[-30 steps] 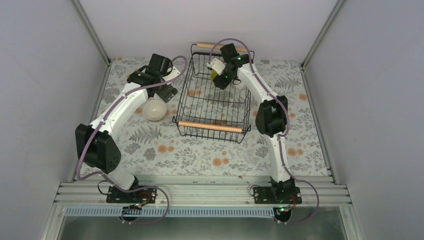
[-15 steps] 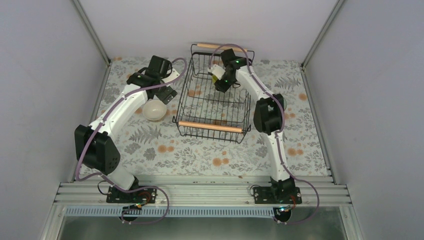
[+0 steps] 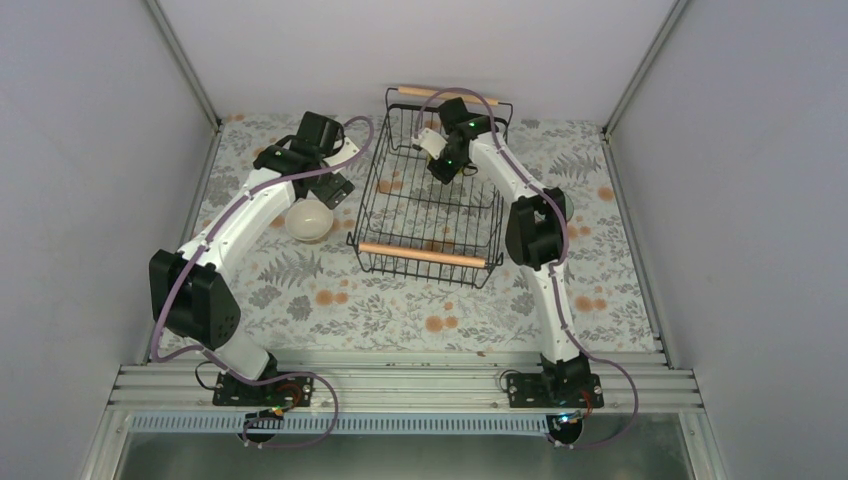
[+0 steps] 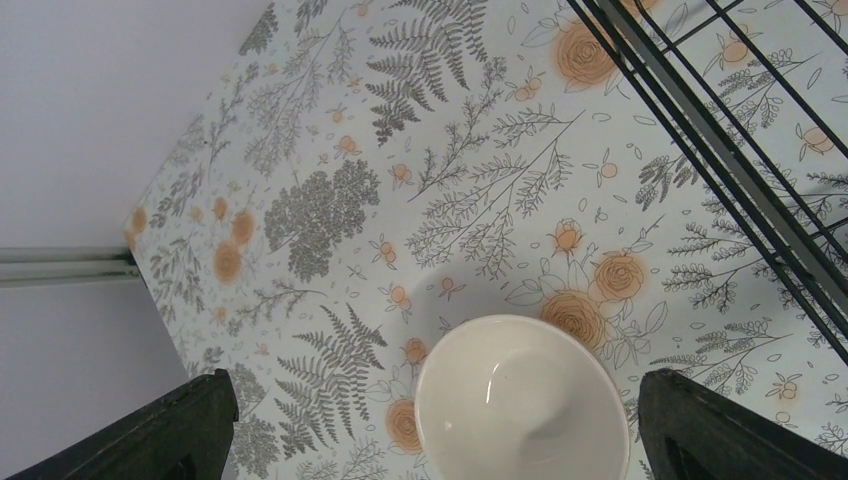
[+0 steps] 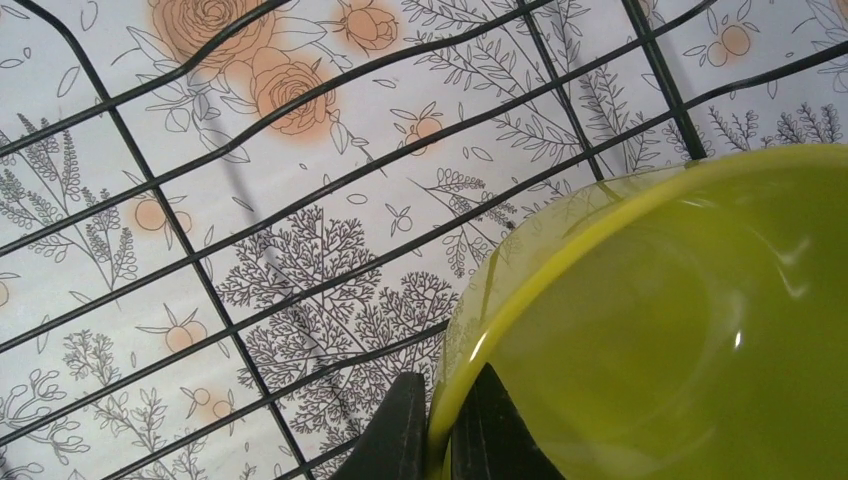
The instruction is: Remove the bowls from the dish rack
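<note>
The black wire dish rack (image 3: 420, 254) with wooden bar handles stands at the table's middle back. Inside it, near the far end, my right gripper (image 3: 441, 165) is shut on the rim of a translucent yellow-green bowl (image 5: 680, 330). One finger (image 5: 395, 435) is outside the rim and the other is inside. A white bowl (image 3: 309, 221) sits upright on the floral tablecloth left of the rack. My left gripper (image 4: 440, 430) hangs above the white bowl (image 4: 520, 400), open wide, its fingers apart from the bowl on either side.
The rack's wire floor (image 5: 300, 290) lies just under the green bowl. The rack's left wall (image 4: 720, 150) runs close to the right of the white bowl. Grey walls enclose the table on the left, back and right.
My right gripper has closed on the green bowl's rim and moved down a little. The left arm and the white bowl have stayed put.
</note>
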Robot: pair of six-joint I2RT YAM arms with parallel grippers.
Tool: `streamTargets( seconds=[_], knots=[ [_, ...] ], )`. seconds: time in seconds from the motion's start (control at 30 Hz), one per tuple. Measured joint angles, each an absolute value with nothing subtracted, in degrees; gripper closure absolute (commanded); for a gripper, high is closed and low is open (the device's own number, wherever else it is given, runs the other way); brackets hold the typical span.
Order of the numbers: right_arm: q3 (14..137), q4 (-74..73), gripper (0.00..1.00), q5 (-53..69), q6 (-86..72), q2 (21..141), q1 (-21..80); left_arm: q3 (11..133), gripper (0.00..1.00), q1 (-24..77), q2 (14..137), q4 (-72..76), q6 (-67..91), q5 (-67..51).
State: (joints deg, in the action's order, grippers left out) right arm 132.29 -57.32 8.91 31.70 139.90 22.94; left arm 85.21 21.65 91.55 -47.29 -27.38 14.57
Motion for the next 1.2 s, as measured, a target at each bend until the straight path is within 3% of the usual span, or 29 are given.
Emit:
streamTargets(
  seconds=[0.47,1.0,1.2],
  knots=[
    [132.20,-57.52,0.96,4.03,32.08,137.21,25.58,85.14,0.00,21.65,91.53,-47.20,-27.38,14.98],
    [130.06,-55.44,0.96,-8.47,32.60,120.64,30.94,84.29,0.00,21.67,88.75,-46.11,-27.38,16.95],
    [117.97,-55.05,0.96,-15.53,32.08,108.27,29.67,84.40,0.00,22.22,88.66,-46.17,-27.40,17.02]
  ],
)
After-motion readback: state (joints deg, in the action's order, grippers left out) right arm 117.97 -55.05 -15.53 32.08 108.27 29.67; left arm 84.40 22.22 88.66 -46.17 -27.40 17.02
